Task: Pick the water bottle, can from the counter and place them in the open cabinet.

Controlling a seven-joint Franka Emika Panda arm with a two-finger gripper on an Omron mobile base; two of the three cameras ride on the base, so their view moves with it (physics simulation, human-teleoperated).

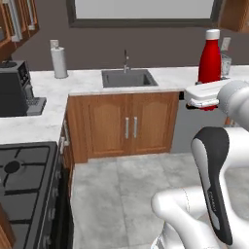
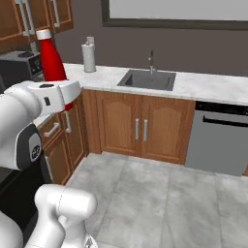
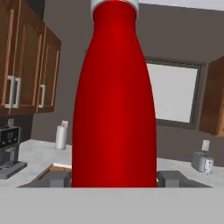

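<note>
Gripper (image 3: 113, 177) clamped on the bottle (image 3: 114, 100), fingers (image 3: 54, 178) at either side of its base. Bottle upright, raised in the air above the floor, in front of the sink (image 1: 129, 78) and its cabinets (image 1: 130, 124).

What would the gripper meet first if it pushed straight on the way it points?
Nothing new: the water bottle already sits between the gripper fingertips; beyond it, probably the window wall, depth unclear.

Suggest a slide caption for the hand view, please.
Gripper shut on the upright red water bottle, kitchen window behind.
</note>
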